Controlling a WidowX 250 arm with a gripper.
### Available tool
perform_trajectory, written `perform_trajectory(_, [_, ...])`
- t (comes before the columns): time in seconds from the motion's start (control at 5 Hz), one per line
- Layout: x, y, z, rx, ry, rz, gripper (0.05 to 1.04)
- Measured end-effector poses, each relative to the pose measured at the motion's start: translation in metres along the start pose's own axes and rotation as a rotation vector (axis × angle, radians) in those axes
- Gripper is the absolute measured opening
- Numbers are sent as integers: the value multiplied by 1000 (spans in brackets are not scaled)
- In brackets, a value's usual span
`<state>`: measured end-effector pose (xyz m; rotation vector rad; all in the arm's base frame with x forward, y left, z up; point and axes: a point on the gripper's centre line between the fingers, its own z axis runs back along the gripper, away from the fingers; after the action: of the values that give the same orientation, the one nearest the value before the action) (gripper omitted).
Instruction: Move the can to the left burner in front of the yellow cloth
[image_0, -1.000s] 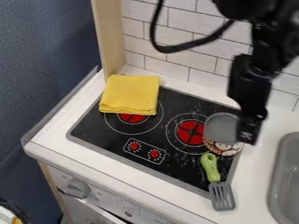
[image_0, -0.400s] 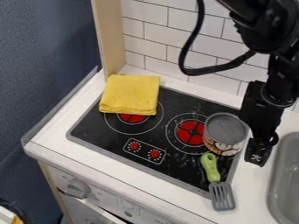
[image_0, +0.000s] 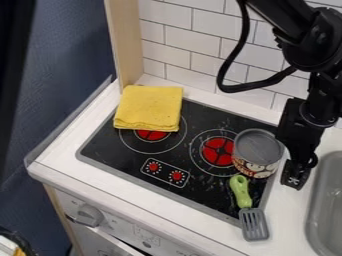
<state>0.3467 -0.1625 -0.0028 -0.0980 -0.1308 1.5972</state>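
Observation:
The gripper hangs low over the white counter at the right, just right of the can and left of the sink; how its fingers stand is hard to make out. Upright on the right side of the black stove, beside the right burner, is the can, with a grey top and a patterned side. A folded yellow cloth lies at the stove's back left corner and covers the rear part of the left burner.
A spatula with a green handle lies across the stove's front right edge, close in front of the can. The grey sink is at the right. A wooden post and a tiled wall stand behind.
From above the can's right side, the gripper has moved right and lower, to beside it, uncovering the can's top. The can, cloth and spatula have not moved.

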Motion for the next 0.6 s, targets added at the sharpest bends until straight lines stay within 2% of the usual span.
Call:
perform_trajectory(0.4, [30,-17,-7,1,-49,95,998])
perform_trajectory(0.6, [44,-21,-8,-2,-58,142,998])
